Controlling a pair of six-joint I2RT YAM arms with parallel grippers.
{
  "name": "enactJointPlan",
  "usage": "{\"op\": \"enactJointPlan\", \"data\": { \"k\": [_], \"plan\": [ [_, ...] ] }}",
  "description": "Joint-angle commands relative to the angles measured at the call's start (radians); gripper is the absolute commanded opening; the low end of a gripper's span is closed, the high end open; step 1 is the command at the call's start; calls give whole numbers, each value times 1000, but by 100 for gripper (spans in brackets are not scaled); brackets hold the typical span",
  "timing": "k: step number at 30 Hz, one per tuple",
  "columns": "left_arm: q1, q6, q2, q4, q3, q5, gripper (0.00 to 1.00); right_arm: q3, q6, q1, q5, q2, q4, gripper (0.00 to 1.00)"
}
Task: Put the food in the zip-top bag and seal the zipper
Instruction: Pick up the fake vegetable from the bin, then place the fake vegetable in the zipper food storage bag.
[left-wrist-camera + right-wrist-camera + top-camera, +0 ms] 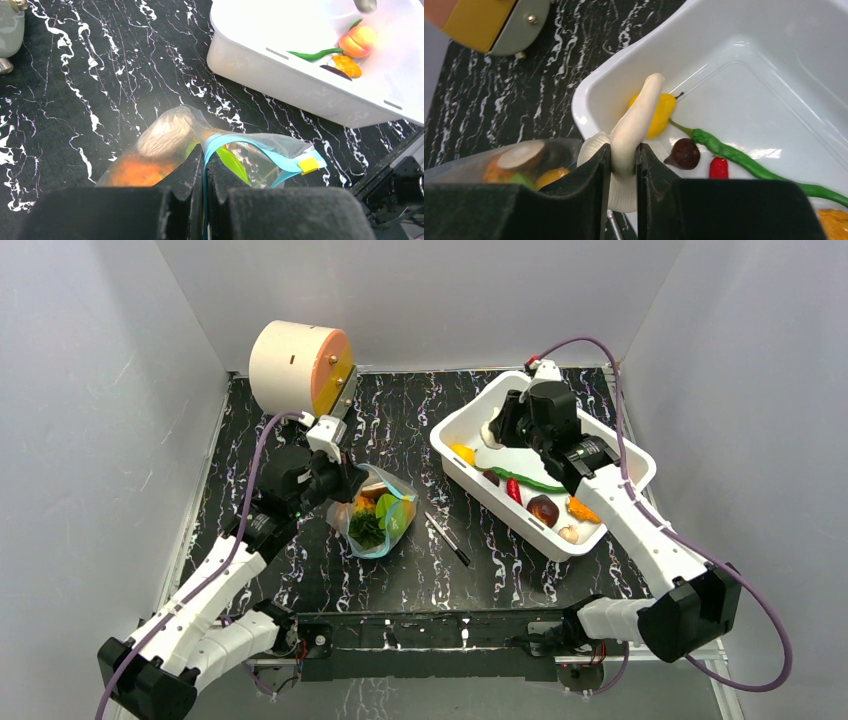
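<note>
Blue-teal zipper (285, 159), black white-veined table (400, 570).

White tub (468, 423), black pen (447, 538)

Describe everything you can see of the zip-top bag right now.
The zip-top bag is a clear, crinkled plastic pouch held up over the black marbled table, apart from the white tub beside it. Its blue-teal zipper runs along one edge and ends at a small yellow tab. The left gripper is shut on that edge. The mouth looks unsealed. Inside are an orange piece, green leaves and a tan rounded piece.
</note>
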State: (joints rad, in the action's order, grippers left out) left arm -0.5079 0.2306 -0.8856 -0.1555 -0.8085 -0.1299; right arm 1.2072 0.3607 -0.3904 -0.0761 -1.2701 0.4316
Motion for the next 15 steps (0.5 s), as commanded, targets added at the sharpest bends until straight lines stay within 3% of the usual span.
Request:
{"op": "enactJointPlan", "data": {
  "k": [1, 5, 15],
  "plan": [
    [-3, 65, -24, 6, -91, 40, 0, 45, 62, -79, 110, 56, 4, 9],
    [-2, 87, -47, -2, -130, 72, 0, 75, 118, -204, 95, 80, 25, 10],
    [-2, 152, -60, -11, -166, 153, 0, 15, 309, -434, 95, 102, -104, 10]
  ]
}}
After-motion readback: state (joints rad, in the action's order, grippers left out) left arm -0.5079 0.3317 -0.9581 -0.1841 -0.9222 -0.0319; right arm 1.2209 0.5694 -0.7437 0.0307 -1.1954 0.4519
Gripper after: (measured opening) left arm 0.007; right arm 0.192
